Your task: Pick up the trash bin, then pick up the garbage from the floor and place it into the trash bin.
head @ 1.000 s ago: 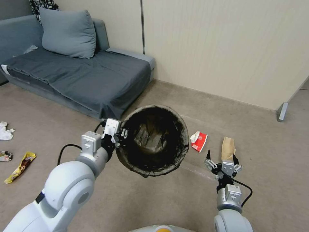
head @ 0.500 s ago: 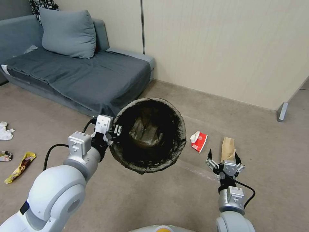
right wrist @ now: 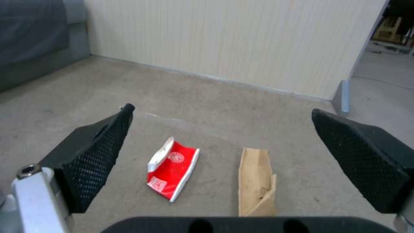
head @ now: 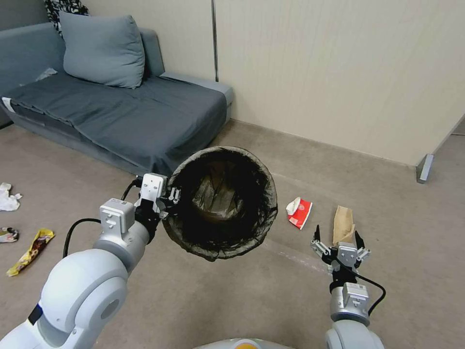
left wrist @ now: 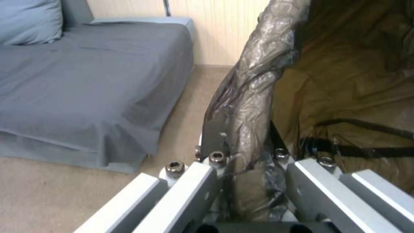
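While the left gripper (head: 169, 199) is clamped on the bin's rim, the bin (head: 223, 201) hangs in the air at the centre of the head view, tipped so its dark, bag-lined mouth faces the camera. In the left wrist view the two fingers (left wrist: 215, 136) pinch the folded bag and rim between them — one outside the wall, one inside. The left arm (head: 87, 286) reaches up from the lower left corner of the head frame.

Lower right, the right gripper (head: 338, 247) hovers above the floor (head: 203, 300) with its fingers (right wrist: 97, 152) spread wide apart, holding nothing. Just past its tips lies a tan paper bag (head: 343, 224), flat on the carpet, and a little to the left of that a red-and-white carton (head: 300, 212), crumpled open — both sit between the bin and the right edge of the frame, apart from each other. The right wrist view frames the carton (right wrist: 172, 168) and paper bag (right wrist: 256, 181) between the two black pads.

Far over at the left edge are more scraps: a white tissue (head: 7, 198), a yellow wrapper (head: 32, 250) and a darker wrapper (head: 7, 234), all well apart from the grippers. A grey sofa (head: 121, 111) with a cushion (head: 102, 48) fills the upper left, against a pale wall (head: 339, 72).
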